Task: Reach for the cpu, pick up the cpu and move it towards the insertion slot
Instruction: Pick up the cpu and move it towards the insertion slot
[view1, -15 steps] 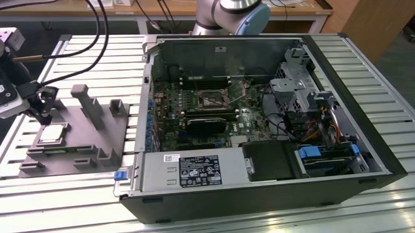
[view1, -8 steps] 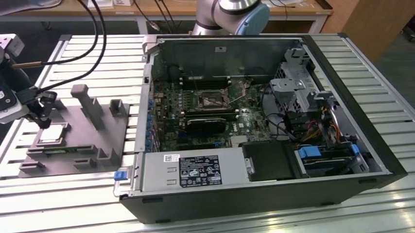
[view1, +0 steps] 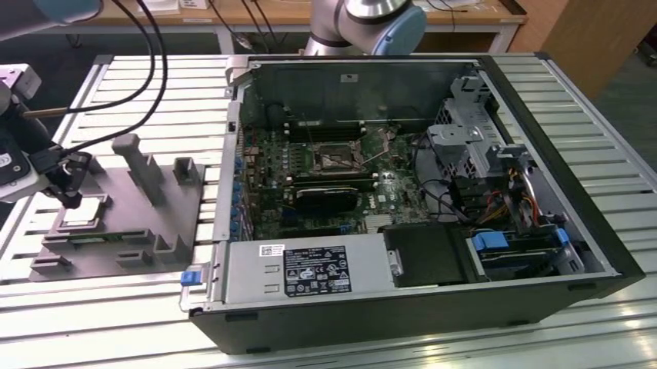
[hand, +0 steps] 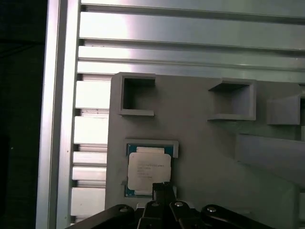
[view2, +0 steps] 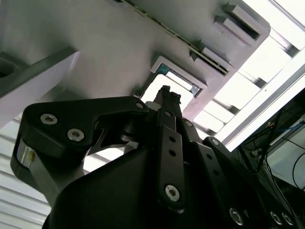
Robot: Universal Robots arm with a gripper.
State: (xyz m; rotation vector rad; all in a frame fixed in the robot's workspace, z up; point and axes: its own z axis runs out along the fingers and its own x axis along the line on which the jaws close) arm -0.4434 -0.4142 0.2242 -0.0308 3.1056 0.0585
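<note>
A slatted aluminium counter (view1: 103, 323) carries everything, with a wooden bench and the arm's base (view1: 370, 19) beyond its far edge. Near the counter's edge on the exterior view's left lies a grey plastic tray (view1: 123, 223) with upright posts and open square pockets. The cpu (view1: 85, 213) sits flat in a shallow pocket partway along the tray's side closest to that edge, silver top up and a thin green border showing around it in the first wrist view (hand: 148, 171).

The pincer (view1: 70, 198) hangs directly over the tray, pointing down. Its fingers are pressed together with nothing between them – a single narrow tip in both wrist views (hand: 163, 188) (view2: 166, 93). That tip lies over one edge of the cpu; whether it touches the chip cannot be told. Black cables (view1: 144, 61) loop down to the wrist from above.

Further toward the exterior view's right, taking up the middle and the far side of the counter, an open black computer case (view1: 411, 319) lies on its side. Inside, the green board holds the insertion slot (view1: 336, 157) – a dark square socket in a silver frame – well apart from the cpu. Just beside it, toward the near edge, sits a long black card (view1: 328, 201). A grey power supply (view1: 298, 269) fills the case's near side, and drive cages and bundled wires crowd its right end.
</note>
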